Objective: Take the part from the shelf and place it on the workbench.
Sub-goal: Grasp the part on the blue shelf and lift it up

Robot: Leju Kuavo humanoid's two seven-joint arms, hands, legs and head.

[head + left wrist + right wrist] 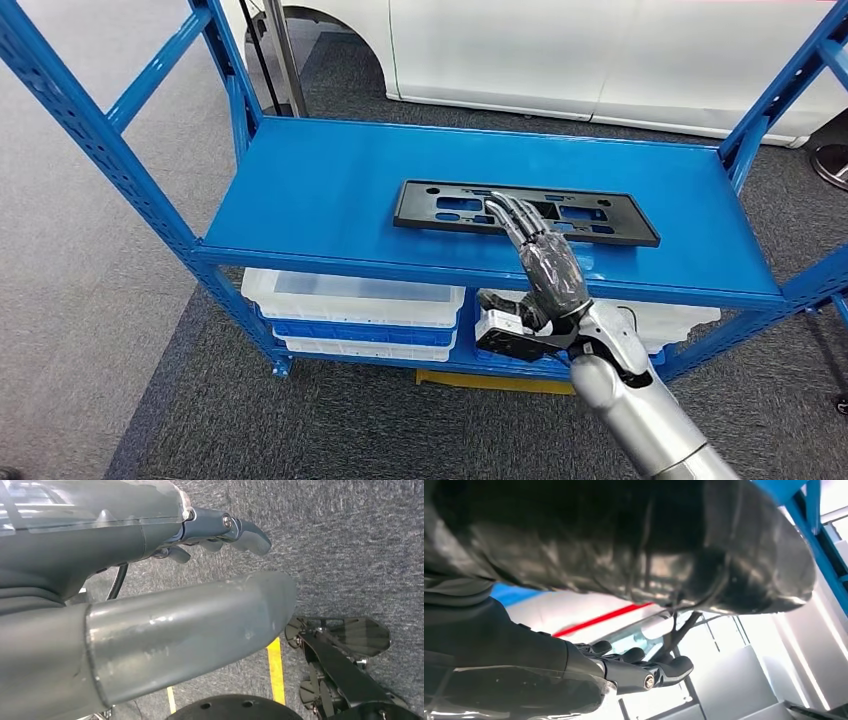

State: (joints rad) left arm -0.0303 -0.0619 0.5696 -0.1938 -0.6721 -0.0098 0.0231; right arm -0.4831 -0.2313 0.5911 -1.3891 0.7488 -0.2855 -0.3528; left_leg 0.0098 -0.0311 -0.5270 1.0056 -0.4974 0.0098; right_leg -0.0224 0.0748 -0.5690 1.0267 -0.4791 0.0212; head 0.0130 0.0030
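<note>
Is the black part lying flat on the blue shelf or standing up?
Lying flat. The black part rests flat on the blue shelf, with the right robot hand reaching over it.

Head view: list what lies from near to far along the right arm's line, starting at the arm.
Right arm → right hand, fingers reaching over the shelf's front edge → black part lying flat on the blue shelf → grey carpet behind the shelf → white car body.
</note>
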